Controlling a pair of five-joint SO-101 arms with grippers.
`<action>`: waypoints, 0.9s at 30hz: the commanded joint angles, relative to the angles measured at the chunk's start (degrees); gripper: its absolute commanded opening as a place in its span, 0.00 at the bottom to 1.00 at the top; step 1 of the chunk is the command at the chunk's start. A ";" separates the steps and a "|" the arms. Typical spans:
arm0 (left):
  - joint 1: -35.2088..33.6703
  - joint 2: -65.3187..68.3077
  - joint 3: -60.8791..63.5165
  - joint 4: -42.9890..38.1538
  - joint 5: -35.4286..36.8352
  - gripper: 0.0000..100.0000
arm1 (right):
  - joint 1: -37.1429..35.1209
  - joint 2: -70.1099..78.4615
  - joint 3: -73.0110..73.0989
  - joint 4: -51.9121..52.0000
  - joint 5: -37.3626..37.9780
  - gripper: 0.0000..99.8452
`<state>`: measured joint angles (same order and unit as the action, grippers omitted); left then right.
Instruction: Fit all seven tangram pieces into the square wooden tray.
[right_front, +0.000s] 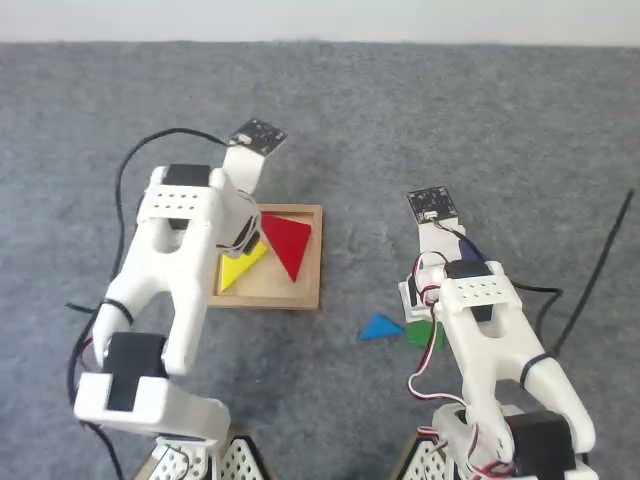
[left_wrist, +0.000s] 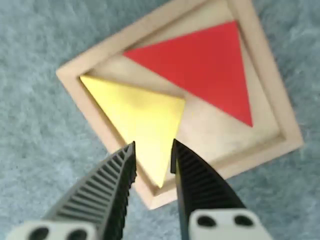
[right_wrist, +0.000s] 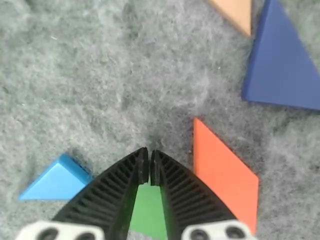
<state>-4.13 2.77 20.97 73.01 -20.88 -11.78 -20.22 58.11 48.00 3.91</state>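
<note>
The square wooden tray (right_front: 266, 300) lies under my left arm, holding a red triangle (right_front: 288, 243) and a yellow triangle (right_front: 240, 268). In the left wrist view my left gripper (left_wrist: 153, 150) is closed on the yellow triangle (left_wrist: 140, 112), near the tray's rim (left_wrist: 75, 75), with the red triangle (left_wrist: 205, 65) beyond. My right gripper (right_wrist: 150, 154) is shut with nothing in it, low over a green piece (right_wrist: 147, 210). Around it lie a light blue triangle (right_wrist: 55, 180), an orange parallelogram (right_wrist: 222, 172), a dark blue triangle (right_wrist: 285, 70) and a tan piece (right_wrist: 235, 12).
Everything rests on grey carpet. The light blue triangle (right_front: 380, 327) and the green piece (right_front: 422, 333) lie between the tray and the right arm's base. Black cables trail off both arms at the outer sides.
</note>
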 joint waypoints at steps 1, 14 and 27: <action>-3.25 -3.96 -0.57 -0.35 -0.70 0.11 | 0.48 0.22 -3.16 0.48 -0.18 0.02; -24.53 -26.73 18.86 -9.85 1.23 0.11 | -4.79 4.44 -15.82 8.92 2.29 0.02; -41.67 -16.00 18.51 -22.15 8.26 0.20 | -30.20 38.46 -61.19 20.18 2.20 0.21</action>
<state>-43.34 -13.41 41.36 53.32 -13.49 -38.77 13.36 8.35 64.62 5.58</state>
